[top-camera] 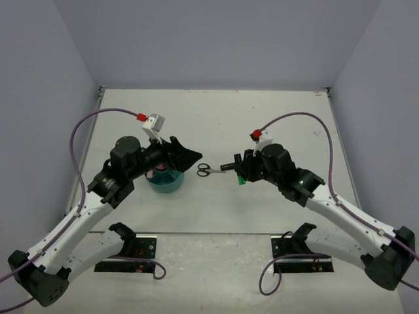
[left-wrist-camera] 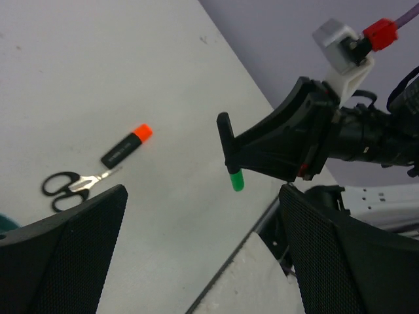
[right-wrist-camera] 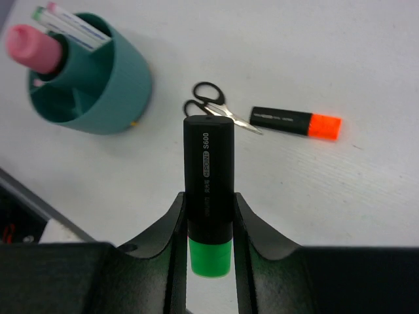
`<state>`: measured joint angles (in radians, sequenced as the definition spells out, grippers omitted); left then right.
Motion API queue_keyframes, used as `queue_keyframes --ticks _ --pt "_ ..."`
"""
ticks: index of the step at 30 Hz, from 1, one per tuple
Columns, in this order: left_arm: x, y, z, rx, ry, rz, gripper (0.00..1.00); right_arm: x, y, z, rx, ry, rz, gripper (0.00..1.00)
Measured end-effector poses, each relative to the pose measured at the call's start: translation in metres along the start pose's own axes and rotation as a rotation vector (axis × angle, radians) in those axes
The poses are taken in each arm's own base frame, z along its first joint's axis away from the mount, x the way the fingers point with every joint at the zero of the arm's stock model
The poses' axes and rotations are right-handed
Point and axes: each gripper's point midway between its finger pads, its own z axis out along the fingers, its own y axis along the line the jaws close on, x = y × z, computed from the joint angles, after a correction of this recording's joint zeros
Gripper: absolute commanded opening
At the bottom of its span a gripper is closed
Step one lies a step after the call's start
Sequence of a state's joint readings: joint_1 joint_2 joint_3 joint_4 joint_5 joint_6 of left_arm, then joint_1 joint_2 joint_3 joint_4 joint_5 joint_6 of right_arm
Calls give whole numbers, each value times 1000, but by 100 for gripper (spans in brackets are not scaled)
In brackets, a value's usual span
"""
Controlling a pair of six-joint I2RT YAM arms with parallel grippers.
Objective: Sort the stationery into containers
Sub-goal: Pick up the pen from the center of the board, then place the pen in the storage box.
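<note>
My right gripper (right-wrist-camera: 209, 243) is shut on a black highlighter with a green cap (right-wrist-camera: 208, 176), held off the table with the cap pointing down; from above the right gripper (top-camera: 240, 170) hangs right of centre. Black-handled scissors (right-wrist-camera: 211, 103) and an orange-capped black highlighter (right-wrist-camera: 294, 122) lie on the table between the arms. The round teal organizer (right-wrist-camera: 121, 91) stands to the left and holds a pink tube (right-wrist-camera: 31, 47) and thin white pens (right-wrist-camera: 73, 27). My left gripper (top-camera: 190, 157) hovers open and empty over the organizer (top-camera: 167, 183), its fingers (left-wrist-camera: 72, 255) spread wide.
In the left wrist view the right arm's black gripper and its camera mount (left-wrist-camera: 340, 52) stand close ahead. The table's near edge (left-wrist-camera: 242, 252) is seen between the left fingers. Purple cables (top-camera: 308, 121) loop above both arms. Grey walls close in the table on three sides.
</note>
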<state>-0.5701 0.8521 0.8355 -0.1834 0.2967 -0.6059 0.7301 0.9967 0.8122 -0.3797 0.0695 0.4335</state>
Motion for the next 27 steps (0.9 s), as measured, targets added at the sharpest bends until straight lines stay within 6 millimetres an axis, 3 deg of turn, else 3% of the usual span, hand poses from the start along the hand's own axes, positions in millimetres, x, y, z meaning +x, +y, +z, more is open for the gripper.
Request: queue_keyframes --ticks 5,8,12,14,16,19,21,23,27 --pt "33 -33 29 122 91 -59 94 -27 34 -35 -156 -163 0 0" --pt "43 -50 40 170 113 -81 90 -26 53 -43 -223 -177 -16 0" --pt "41 -58 49 197 94 -105 78 -21 69 -47 -277 -173 -34 0" --pt "42 -58 56 196 90 -119 66 -19 75 -47 -289 -170 -43 0" --pt "45 -55 64 186 96 -134 62 -17 78 -46 -295 -166 -50 0" --pt "51 -51 71 166 107 -146 46 -10 84 -43 -301 -144 -64 0" --pt "53 -49 74 157 109 -150 28 -6 88 -40 -307 -130 -73 0" --pt "52 -49 74 154 104 -151 1 -4 91 -38 -310 -124 -79 0" --pt "49 -49 75 152 92 -146 0 -4 92 -35 -302 -125 -84 3"
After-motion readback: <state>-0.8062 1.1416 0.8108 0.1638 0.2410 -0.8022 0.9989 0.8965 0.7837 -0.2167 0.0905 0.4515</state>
